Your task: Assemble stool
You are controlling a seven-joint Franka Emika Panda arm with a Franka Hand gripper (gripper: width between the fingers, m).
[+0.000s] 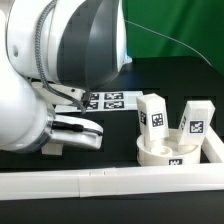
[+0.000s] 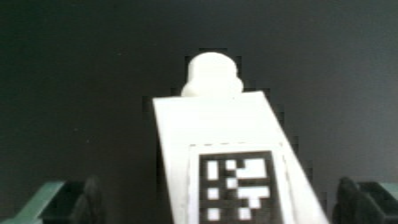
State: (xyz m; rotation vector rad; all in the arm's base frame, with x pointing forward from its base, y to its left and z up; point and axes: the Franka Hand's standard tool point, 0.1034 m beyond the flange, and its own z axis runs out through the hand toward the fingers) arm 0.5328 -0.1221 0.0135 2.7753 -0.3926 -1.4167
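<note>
Black tabletop [image 2: 71, 80] under lengthwise leg [image 2: 222, 140], peg end away from open fingers [image 2: 54, 205].

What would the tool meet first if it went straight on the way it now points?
Most likely the white stool leg. In the wrist view it lies directly ahead, centred between the open fingers, with its marker tag facing the camera. How far away it lies is unclear, and nothing else shows in that line.
</note>
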